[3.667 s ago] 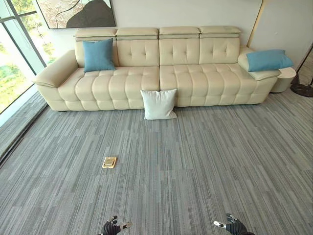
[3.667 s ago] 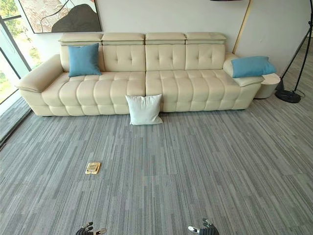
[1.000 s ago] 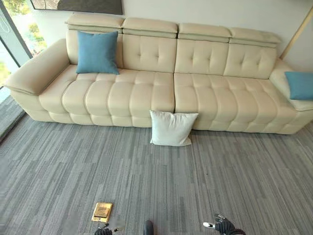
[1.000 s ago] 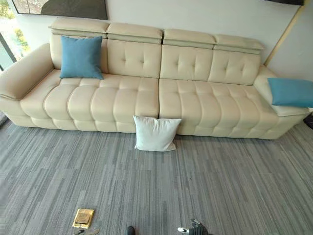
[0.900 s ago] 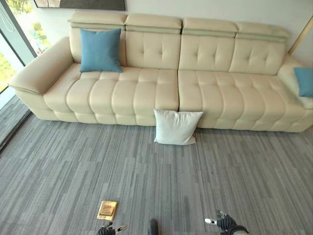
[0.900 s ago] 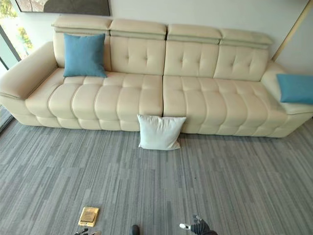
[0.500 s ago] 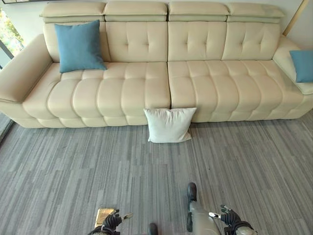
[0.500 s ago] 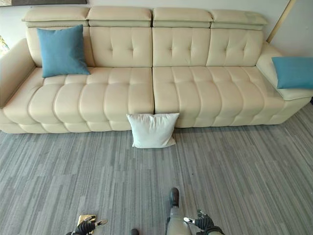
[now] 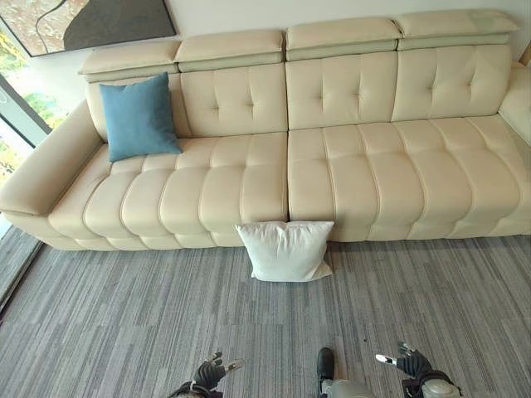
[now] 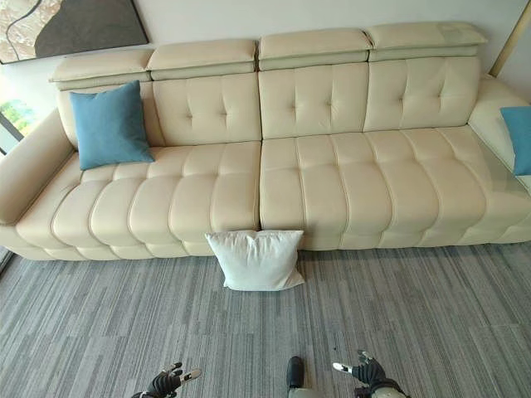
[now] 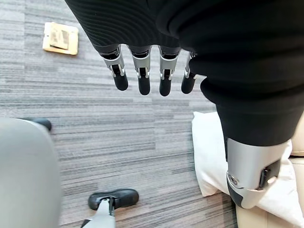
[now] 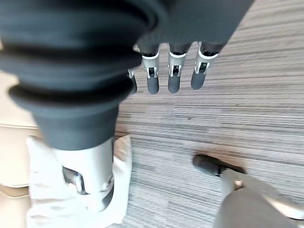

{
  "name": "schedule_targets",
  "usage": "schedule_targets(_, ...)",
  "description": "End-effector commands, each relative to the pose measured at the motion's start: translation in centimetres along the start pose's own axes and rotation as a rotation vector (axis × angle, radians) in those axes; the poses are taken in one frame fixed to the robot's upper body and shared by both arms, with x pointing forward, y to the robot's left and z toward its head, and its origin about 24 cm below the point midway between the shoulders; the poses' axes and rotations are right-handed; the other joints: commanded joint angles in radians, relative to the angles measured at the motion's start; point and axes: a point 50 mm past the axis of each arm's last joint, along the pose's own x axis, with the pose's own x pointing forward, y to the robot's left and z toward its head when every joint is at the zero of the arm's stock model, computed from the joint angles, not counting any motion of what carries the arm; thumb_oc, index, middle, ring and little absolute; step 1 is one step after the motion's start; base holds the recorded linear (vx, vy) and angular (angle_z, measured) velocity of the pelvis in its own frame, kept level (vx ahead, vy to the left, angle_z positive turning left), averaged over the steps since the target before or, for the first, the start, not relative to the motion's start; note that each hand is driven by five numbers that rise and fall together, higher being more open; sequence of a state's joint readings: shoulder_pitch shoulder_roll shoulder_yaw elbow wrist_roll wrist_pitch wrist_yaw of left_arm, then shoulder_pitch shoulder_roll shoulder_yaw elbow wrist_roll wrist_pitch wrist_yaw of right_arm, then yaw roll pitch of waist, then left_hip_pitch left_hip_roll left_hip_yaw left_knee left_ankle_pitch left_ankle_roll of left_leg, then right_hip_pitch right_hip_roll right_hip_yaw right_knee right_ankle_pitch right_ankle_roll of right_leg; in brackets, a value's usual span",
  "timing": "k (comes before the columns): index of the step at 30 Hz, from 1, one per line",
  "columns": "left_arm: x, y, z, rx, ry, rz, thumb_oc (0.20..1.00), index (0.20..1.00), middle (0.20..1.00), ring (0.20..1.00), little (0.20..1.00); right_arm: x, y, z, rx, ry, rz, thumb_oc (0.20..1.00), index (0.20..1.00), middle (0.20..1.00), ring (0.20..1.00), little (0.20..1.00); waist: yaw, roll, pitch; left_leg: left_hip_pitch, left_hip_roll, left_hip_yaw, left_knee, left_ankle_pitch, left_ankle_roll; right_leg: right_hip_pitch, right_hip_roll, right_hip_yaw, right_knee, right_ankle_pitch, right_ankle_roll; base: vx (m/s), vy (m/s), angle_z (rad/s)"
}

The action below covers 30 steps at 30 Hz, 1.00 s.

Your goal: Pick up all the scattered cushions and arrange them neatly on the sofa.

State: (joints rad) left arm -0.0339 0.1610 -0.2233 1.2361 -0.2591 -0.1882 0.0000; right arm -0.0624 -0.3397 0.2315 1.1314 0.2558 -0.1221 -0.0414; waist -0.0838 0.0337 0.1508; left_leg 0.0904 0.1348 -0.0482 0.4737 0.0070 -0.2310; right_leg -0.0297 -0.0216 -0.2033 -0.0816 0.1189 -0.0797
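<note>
A white cushion [image 9: 285, 251] stands on the grey carpet, leaning against the front of the cream sofa [image 9: 348, 178] near its middle seam. A blue cushion [image 9: 138, 116] rests upright against the sofa's back at the left end. Part of another blue cushion [image 10: 520, 137] lies on the right armrest. My left hand [image 9: 209, 375] hangs low over the carpet, fingers straight and empty. My right hand [image 9: 412, 363] hangs at the lower right, also open and empty. Both hands are well short of the white cushion [image 11: 213, 161], which also shows beside the thumb in the right wrist view [image 12: 124, 156].
A small tan flat object [image 11: 60, 38] lies on the carpet behind my left hand. A dark framed picture [image 9: 91, 21] hangs on the wall above the sofa's left end. A window [image 9: 17, 124] runs along the left side.
The camera has moved closer to the sofa and the view has tilted up. The white cushion and both blue cushions have kept their places. Both hands stay open and low.
</note>
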Motion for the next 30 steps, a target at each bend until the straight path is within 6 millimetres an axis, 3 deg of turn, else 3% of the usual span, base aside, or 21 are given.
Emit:
schedule_targets(1, 0.2, 2.0, 2.5, 0.009, -0.095, 0.043, 1.000, 1.000, 1.000, 1.000, 1.000, 0.0, 0.4, -0.1, 0.013, -0.002, 0.005, 1.000, 1.000, 1.000, 1.000, 1.000, 0.000, -0.047, 0.055, -0.049, -0.091, 0.063, 0.050, 0.057, 0.095, 0.027, -0.089, 0.058, 0.092, -0.138, 0.111, 0.15, -0.103, -0.24)
schedule_targets(4, 0.2, 1.8, 2.1, 0.002, -0.081, 0.040, 1.000, 1.000, 1.000, 1.000, 1.000, -0.1, 0.6, -0.7, 0.014, 0.021, 0.010, 1.000, 1.000, 1.000, 1.000, 1.000, 0.014, -0.055, 0.059, -0.114, -0.085, 0.109, 0.033, 0.005, 0.118, 0.075, -0.089, 0.070, 0.075, -0.159, 0.108, 0.23, -0.088, -0.17)
schedule_targets(7, 0.1, 1.5, 1.3, 0.011, -0.052, 0.031, 1.000, 1.000, 1.000, 1.000, 1.000, -0.2, 0.7, -1.0, 0.003, 0.030, 0.013, 1.000, 1.000, 1.000, 1.000, 1.000, 0.027, -0.049, 0.053, -0.130, -0.073, 0.141, -0.197, -0.060, 0.146, 0.112, -0.085, 0.070, 0.046, -0.176, 0.126, 0.21, 0.022, -0.02)
schedule_targets(9, 0.1, 1.4, 1.1, 0.014, -0.045, 0.030, 1.000, 1.000, 1.000, 1.000, 1.000, -0.2, 0.6, -1.1, -0.002, 0.033, 0.008, 1.000, 1.000, 1.000, 1.000, 1.000, 0.031, -0.033, 0.050, -0.130, -0.042, 0.138, -0.370, -0.009, 0.144, 0.134, -0.076, 0.067, 0.036, -0.188, 0.133, 0.20, 0.076, 0.04)
schedule_targets(12, 0.1, 1.3, 1.2, 0.019, -0.047, 0.029, 1.000, 1.000, 1.000, 1.000, 1.000, -0.2, 0.6, -0.8, -0.005, 0.022, -0.002, 1.000, 1.000, 1.000, 1.000, 1.000, 0.043, -0.020, 0.050, -0.162, -0.027, 0.127, -0.511, 0.076, 0.133, 0.173, -0.060, 0.065, 0.016, -0.208, 0.139, 0.19, 0.088, 0.08)
schedule_targets(16, -0.3, 1.8, -0.1, 0.001, -0.006, 0.046, 1.000, 1.000, 1.000, 1.000, 1.000, -0.3, 0.8, -1.3, -0.021, 0.031, 0.011, 1.000, 1.000, 1.000, 1.000, 1.000, 0.057, -0.013, 0.032, -0.146, -0.037, 0.115, -0.544, 0.089, 0.138, 0.198, -0.056, 0.092, 0.017, -0.216, 0.147, 0.16, 0.122, -0.20)
schedule_targets(19, -0.6, 2.3, -1.5, 0.009, 0.042, 0.059, 1.000, 1.000, 1.000, 1.000, 1.000, -0.5, 1.4, -2.0, -0.019, 0.057, 0.027, 1.000, 1.000, 1.000, 1.000, 1.000, 0.061, -0.022, 0.004, -0.108, -0.064, 0.117, -0.548, 0.064, 0.156, 0.204, -0.083, 0.112, 0.016, -0.207, 0.167, 0.18, 0.196, -0.25)
schedule_targets(26, -0.7, 2.9, -1.8, 0.041, 0.063, 0.063, 1.000, 1.000, 1.000, 1.000, 1.000, -0.4, 2.7, -1.6, -0.025, 0.055, 0.067, 1.000, 1.000, 1.000, 1.000, 1.000, 0.075, -0.049, -0.009, -0.107, -0.104, 0.141, -0.505, 0.001, 0.197, 0.184, -0.127, 0.138, 0.035, -0.199, 0.200, 0.10, 0.151, -0.08)
schedule_targets(30, -0.6, 3.1, -1.3, 0.048, 0.047, 0.067, 1.000, 1.000, 1.000, 1.000, 1.000, -0.2, 3.3, -0.8, -0.025, 0.028, 0.088, 1.000, 1.000, 1.000, 1.000, 1.000, 0.078, -0.057, -0.004, -0.098, -0.128, 0.147, -0.497, -0.031, 0.228, 0.120, -0.138, 0.154, 0.170, -0.193, 0.223, 0.06, 0.141, -0.11)
